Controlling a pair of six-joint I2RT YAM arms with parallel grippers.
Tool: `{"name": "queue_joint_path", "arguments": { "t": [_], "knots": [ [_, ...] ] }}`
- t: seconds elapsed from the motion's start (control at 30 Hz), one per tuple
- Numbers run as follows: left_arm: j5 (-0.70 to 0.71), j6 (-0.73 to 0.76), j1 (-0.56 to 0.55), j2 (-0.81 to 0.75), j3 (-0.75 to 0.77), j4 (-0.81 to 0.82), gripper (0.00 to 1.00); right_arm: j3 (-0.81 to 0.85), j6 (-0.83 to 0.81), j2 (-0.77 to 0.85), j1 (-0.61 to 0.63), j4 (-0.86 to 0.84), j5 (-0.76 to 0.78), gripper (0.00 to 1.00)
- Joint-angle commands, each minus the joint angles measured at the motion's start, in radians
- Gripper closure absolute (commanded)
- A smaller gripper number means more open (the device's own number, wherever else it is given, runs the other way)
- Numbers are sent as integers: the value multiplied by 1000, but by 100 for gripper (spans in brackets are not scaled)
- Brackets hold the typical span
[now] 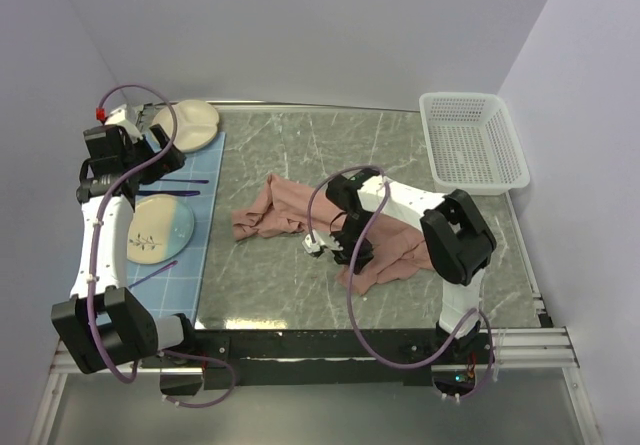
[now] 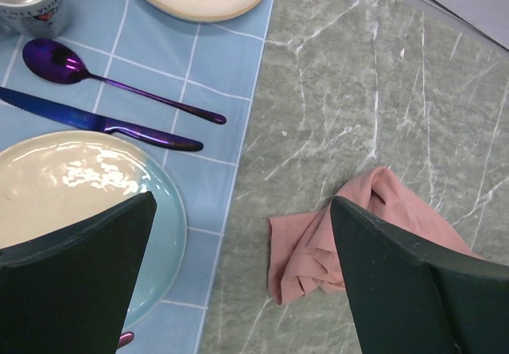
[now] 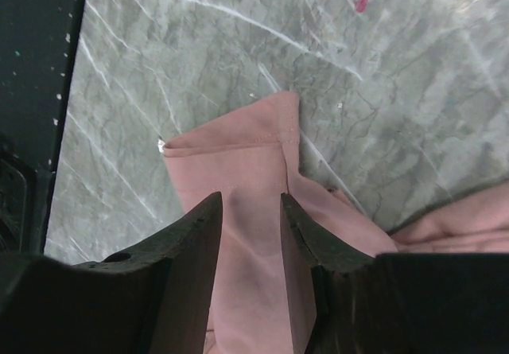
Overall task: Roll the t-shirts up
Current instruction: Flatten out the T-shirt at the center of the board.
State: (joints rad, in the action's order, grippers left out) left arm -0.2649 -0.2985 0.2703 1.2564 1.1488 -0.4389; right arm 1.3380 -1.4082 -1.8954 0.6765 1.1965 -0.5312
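The salmon-pink t-shirt (image 1: 280, 205) lies crumpled across the middle of the marble table, stretching from centre-left to the right arm's base. Its print is hidden. My right gripper (image 1: 326, 246) is low over the shirt's near part. In the right wrist view the right gripper (image 3: 250, 199) is part open over a band of the t-shirt (image 3: 238, 159) that runs between its fingers. My left gripper (image 1: 163, 153) hovers open over the blue mat. From the left wrist camera, the left gripper (image 2: 242, 201) holds nothing, and a folded corner of the t-shirt (image 2: 310, 250) lies below to the right.
A white mesh basket (image 1: 472, 140) sits at the back right. On the left, a blue placemat (image 1: 205, 225) carries a cream dish (image 1: 188, 123), a teal-rimmed plate (image 1: 160, 227), a purple spoon (image 2: 119, 83), a knife (image 2: 95, 123) and a mug (image 2: 32, 0).
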Motion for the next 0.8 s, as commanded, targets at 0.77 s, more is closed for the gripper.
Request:
{"name": "queue_joint_path", "arguments": {
  "t": [0.77],
  "knots": [
    [-57,-21,33,-35,-35,28,1,-40,11,-50,31,-57,48,50]
  ]
}}
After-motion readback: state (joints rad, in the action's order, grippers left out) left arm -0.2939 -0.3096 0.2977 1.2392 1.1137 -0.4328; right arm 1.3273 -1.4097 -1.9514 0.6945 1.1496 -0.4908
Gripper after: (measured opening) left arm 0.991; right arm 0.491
